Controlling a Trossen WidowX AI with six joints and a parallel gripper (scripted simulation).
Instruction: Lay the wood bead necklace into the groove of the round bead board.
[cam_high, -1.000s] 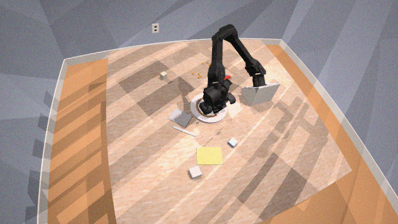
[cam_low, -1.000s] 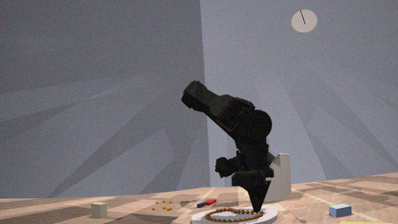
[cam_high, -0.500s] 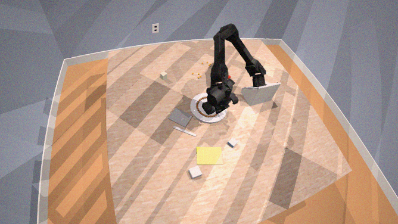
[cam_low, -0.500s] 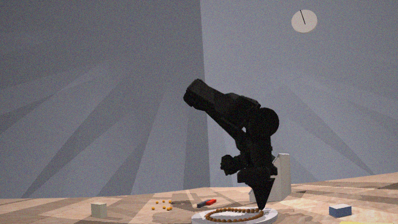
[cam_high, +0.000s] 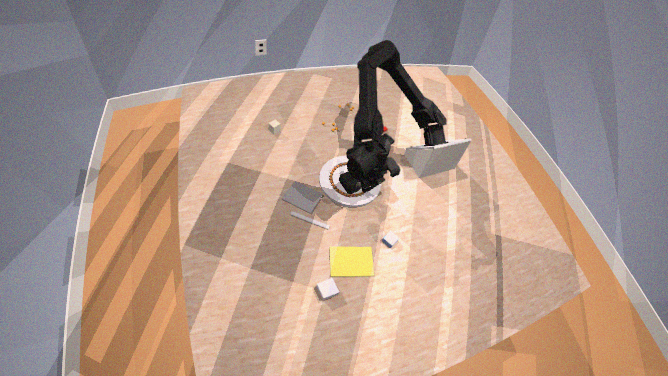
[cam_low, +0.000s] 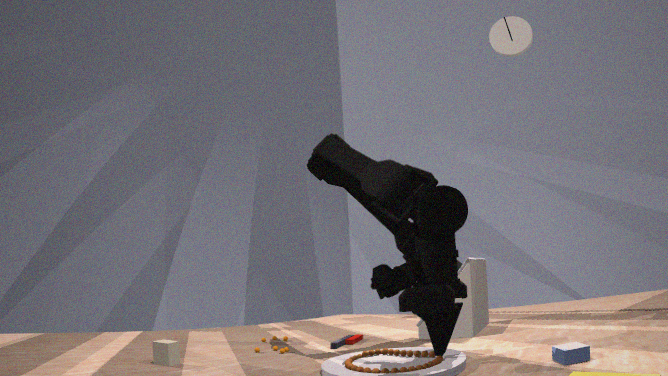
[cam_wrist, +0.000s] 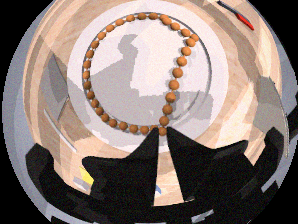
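From above, the arm's wrist covers the right half of the round bead board (cam_high: 327, 181) and most of the wood bead necklace (cam_high: 334, 186); the gripper is hidden beneath it. In the exterior view, the board's lower rim and a yellow sheet (cam_low: 600, 373) are cut off by the bottom edge. In the wrist view, the bead pinched by the gripper (cam_wrist: 162, 133) is visible between the fingertips.

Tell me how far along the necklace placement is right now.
Done: most of the wood bead necklace already follows the round bead board's groove on its left and top. In hand: the gripper is shut on the strand's near end, tips low over the board. Left: the right stretch cuts inward across the board instead of following the groove, so it needs seating, then release.
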